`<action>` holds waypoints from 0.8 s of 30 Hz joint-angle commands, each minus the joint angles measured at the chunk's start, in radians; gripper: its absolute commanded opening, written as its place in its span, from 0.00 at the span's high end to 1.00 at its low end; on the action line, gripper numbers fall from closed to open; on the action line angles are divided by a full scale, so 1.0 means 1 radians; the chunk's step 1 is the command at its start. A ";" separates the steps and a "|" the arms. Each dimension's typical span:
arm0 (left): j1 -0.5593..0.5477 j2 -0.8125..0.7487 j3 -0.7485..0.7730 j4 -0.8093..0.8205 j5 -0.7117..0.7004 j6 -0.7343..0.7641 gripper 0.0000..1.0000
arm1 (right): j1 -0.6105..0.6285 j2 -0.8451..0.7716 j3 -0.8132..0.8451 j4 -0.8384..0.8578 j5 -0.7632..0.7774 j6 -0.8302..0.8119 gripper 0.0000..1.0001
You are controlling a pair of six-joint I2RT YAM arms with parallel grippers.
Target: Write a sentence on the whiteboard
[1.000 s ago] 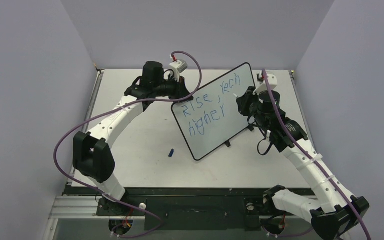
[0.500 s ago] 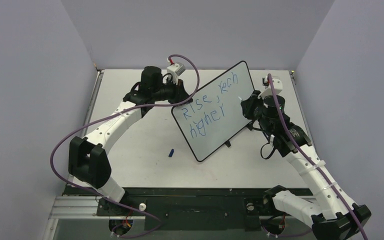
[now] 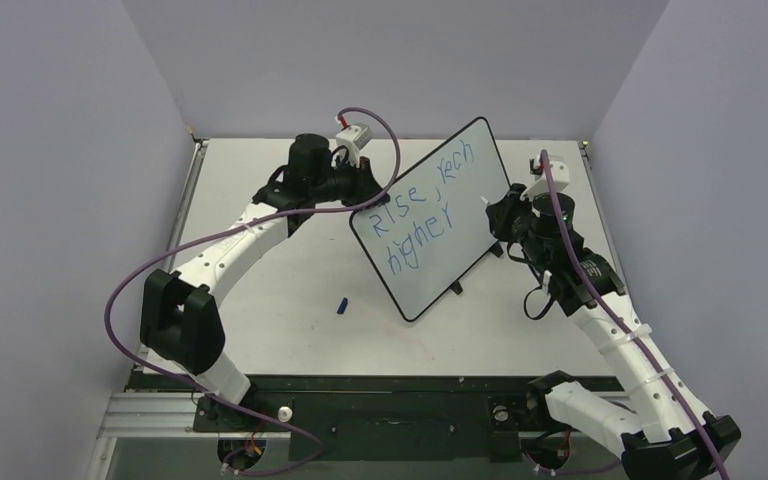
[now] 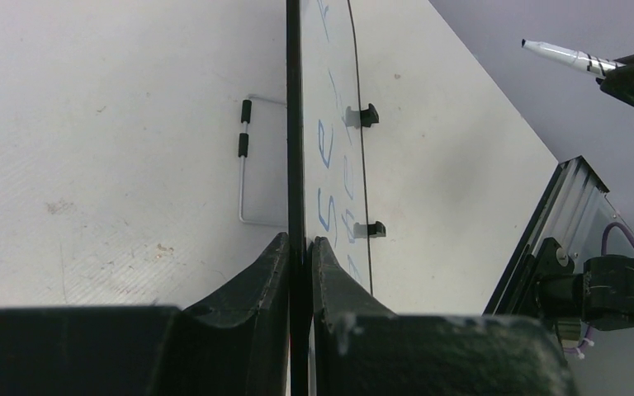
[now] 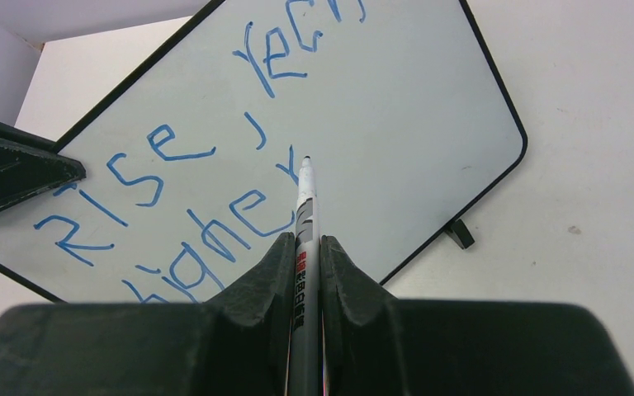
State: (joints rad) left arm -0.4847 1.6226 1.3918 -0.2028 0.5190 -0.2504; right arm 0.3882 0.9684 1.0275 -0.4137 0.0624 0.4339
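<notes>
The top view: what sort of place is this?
Probably a robotics lab test cell: a left arm and right arm bolted to a white table, plain walls boxing it in, and a whiteboard and marker held for writing.

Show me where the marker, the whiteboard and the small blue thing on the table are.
marker (image 5: 306, 206), right wrist view, barrel below the tip.
whiteboard (image 5: 429, 124), right wrist view, bare white surface.
small blue thing (image 3: 342, 305), top view, its middle.

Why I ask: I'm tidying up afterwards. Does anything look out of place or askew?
A small blue piece, probably a marker cap, lies loose on the table, apart from the whiteboard on the left arm's side. The sentence is unevenly lettered. Nothing looks spilled or broken.
</notes>
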 commanded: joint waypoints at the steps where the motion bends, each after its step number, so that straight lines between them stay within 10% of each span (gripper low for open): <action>1: -0.054 0.039 -0.052 -0.076 0.027 -0.042 1.00 | -0.014 -0.031 -0.012 0.029 -0.013 0.007 1.00; 24: -0.097 0.022 -0.117 -0.079 -0.077 -0.135 1.00 | -0.040 -0.014 -0.035 0.065 -0.039 0.019 1.00</action>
State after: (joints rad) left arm -0.5285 1.6230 1.3224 -0.1722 0.3740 -0.4301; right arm 0.3580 0.9565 0.9997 -0.3969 0.0353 0.4427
